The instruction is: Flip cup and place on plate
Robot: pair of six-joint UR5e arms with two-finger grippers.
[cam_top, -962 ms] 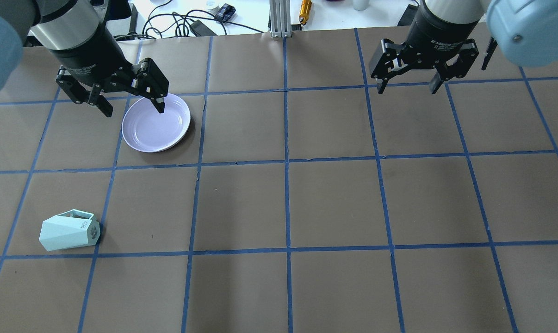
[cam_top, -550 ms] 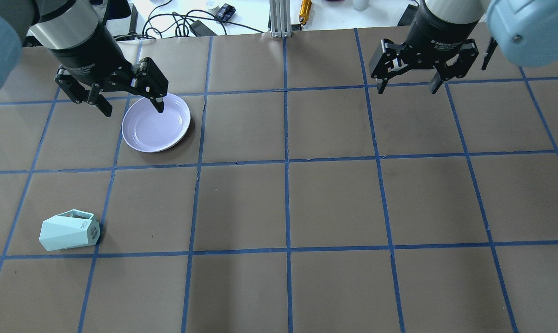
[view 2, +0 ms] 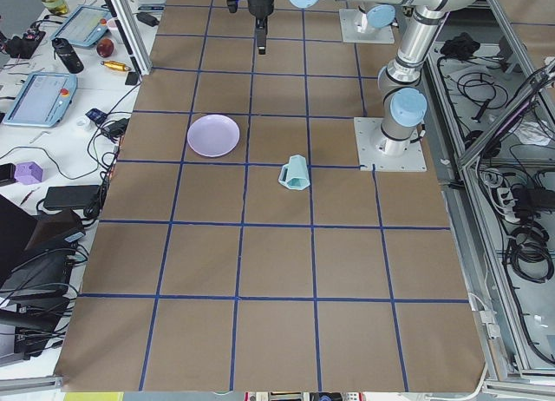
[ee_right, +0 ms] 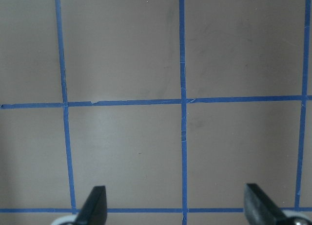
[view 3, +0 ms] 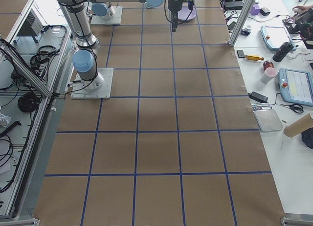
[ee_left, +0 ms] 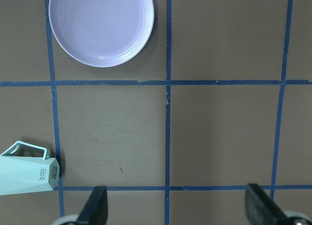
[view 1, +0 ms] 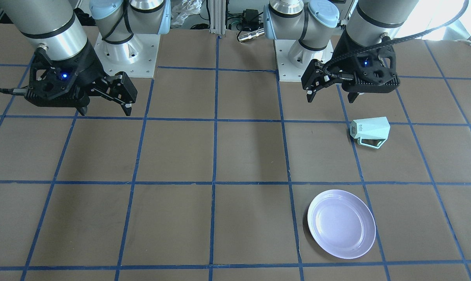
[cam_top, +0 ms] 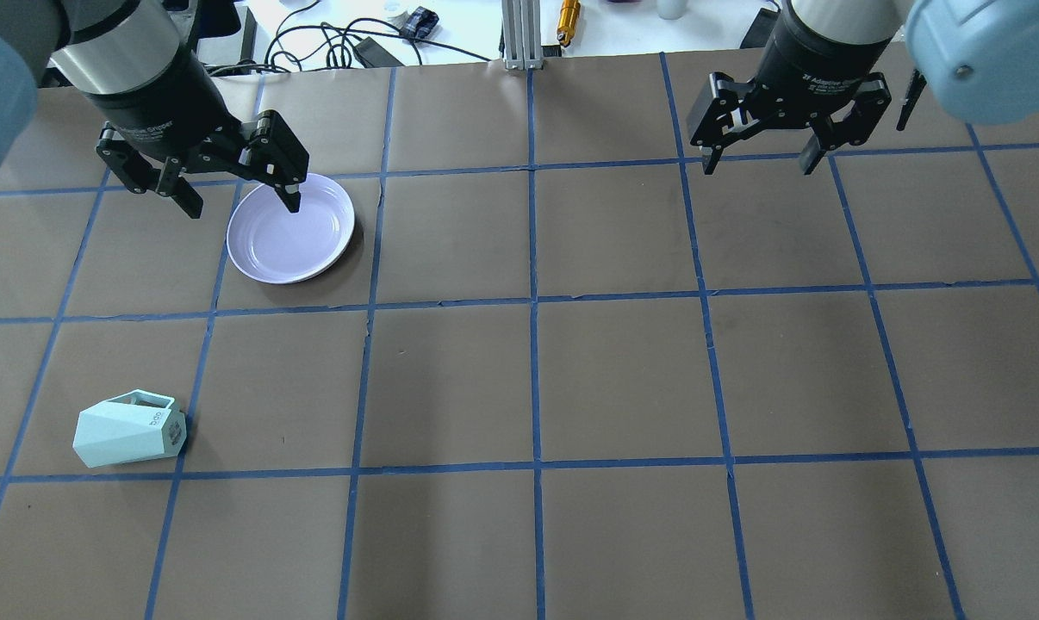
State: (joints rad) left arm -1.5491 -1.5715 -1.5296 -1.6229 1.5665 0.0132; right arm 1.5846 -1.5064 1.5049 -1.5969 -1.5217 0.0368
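Left hand (cam_top: 242, 207) spread wide, empty, high over surface, upper left of overhead frame. Cup (cam_top: 127, 430) on side, lower left: descend straight, pinch flat facets, avoid handle. Right hand (cam_top: 759, 165) also spread.

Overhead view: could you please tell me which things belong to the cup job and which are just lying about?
Job: the cup, lying on its side; the plate, empty.
Lying about: black cables, an orange tool and an aluminium post beyond the far edge of the table.
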